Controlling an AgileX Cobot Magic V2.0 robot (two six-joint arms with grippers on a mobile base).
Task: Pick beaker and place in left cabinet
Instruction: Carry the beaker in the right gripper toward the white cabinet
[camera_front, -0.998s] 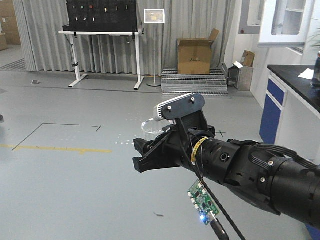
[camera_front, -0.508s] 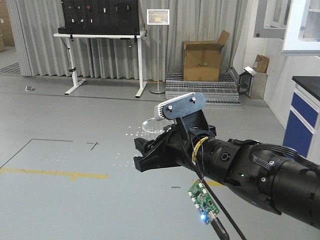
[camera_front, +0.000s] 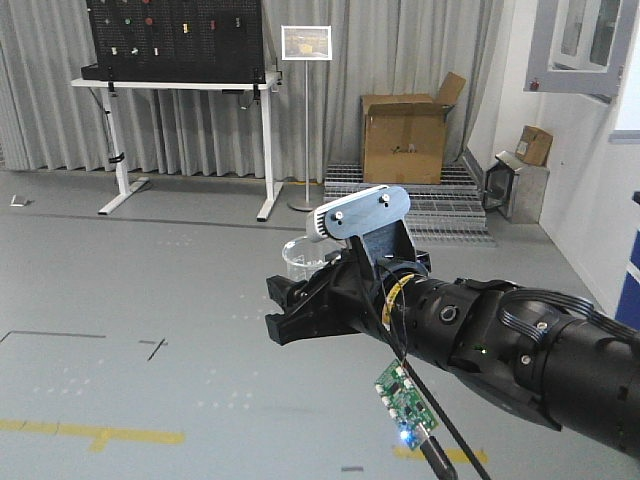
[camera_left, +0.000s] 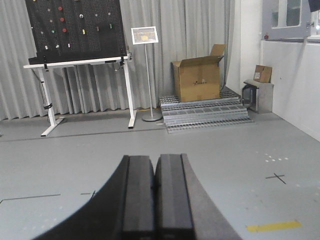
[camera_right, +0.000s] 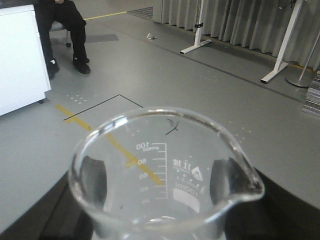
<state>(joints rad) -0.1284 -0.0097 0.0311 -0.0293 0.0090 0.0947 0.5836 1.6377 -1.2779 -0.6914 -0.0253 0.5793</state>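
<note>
The beaker (camera_right: 150, 125) is small clear glass with a pour spout and printed marks up to 100. It stands upright between the two dark fingers (camera_right: 94, 181) of my right gripper (camera_right: 160, 192), which is shut on it. In the front view the beaker's rim (camera_front: 303, 256) shows just above the black right gripper (camera_front: 288, 305), held out over the grey floor. In the left wrist view my left gripper (camera_left: 155, 167) is shut with its pads pressed together and nothing between them. The left cabinet is in view, high on the right wall.
Ahead stand a white-legged table with a black pegboard (camera_front: 175, 40), a sign on a pole (camera_front: 306, 42), an open cardboard box (camera_front: 405, 135) on metal grating, and a grey-framed glass cabinet (camera_front: 585, 40) on the right wall. A seated person's legs (camera_right: 65, 30) are beside a white unit.
The whole view has moved closer: the pegboard table, sign and box look larger, and the blue-fronted counter has almost left the frame. The right arm keeps the same pose with the beaker.
</note>
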